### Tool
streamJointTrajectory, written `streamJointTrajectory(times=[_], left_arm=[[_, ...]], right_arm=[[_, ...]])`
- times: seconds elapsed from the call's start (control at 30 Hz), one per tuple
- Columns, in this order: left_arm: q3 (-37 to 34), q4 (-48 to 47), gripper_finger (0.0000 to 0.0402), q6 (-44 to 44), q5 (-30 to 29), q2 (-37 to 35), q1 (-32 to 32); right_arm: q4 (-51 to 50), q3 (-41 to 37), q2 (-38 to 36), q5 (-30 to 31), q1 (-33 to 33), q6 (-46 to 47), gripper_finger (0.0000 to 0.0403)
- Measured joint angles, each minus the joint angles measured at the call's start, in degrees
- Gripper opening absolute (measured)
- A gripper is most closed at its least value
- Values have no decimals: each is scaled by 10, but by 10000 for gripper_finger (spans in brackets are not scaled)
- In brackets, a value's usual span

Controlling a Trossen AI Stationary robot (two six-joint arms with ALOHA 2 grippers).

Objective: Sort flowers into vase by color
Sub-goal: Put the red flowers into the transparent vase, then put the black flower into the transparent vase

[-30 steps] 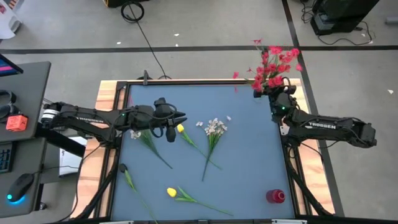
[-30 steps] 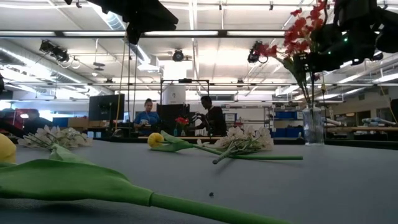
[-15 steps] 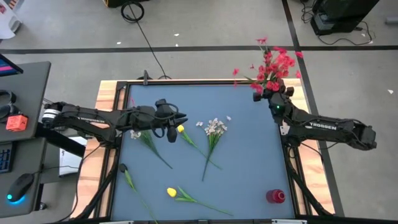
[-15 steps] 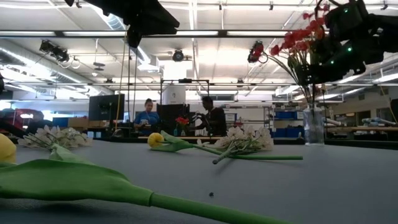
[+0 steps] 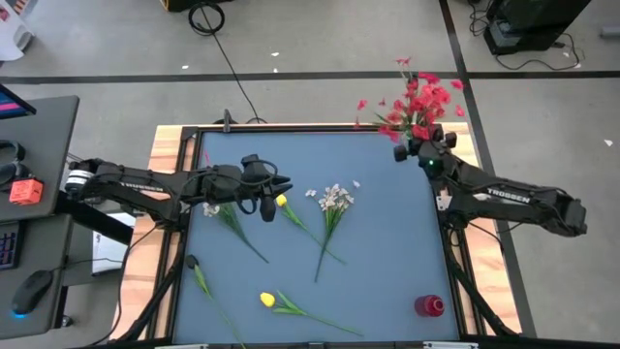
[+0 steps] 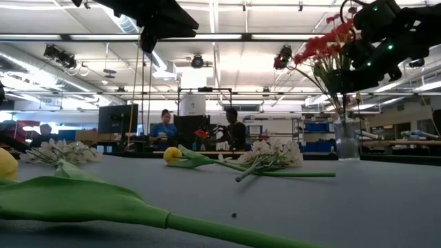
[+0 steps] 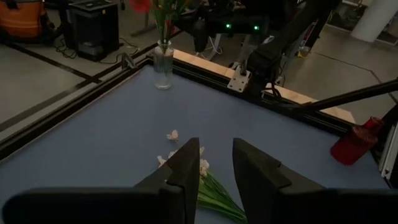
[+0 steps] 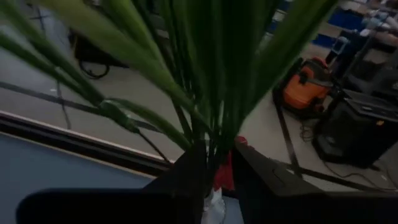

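while the right gripper (image 5: 418,147) hangs over the far right corner of the table (image 5: 387,252), its fingers (image 8: 186,174) are closed around the green stems of the red flowers (image 5: 417,97), which stand in a clear glass vase (image 6: 346,140) there. the left gripper (image 5: 276,186) hovers over the left middle of the table with its fingers (image 7: 186,163) apart and holding nothing, just beside a yellow tulip (image 5: 281,201). a whitish-pink spray (image 5: 335,199) lies at the centre, another whitish-pink spray (image 5: 211,208) under the left arm, a second yellow tulip (image 5: 267,300) near the front edge, and a red vase (image 5: 429,306) at the near right corner.
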Motion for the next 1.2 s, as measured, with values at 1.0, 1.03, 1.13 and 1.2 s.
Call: streamJointTrajectory(times=[1.0,1.03,1.13,1.2], left_arm=[[0,-11,104,-53,0,0,-1],[0,-20,105,-63,-1,0,-1],[0,-69,110,-111,-2,5,-1],[0,-103,114,-161,-2,16,-2]], right_arm=[[-390,150,-143,-313,1,145,164],[-391,155,-142,-331,1,145,164],[-392,159,-142,-382,3,153,164],[-403,159,-141,-404,12,170,164]])
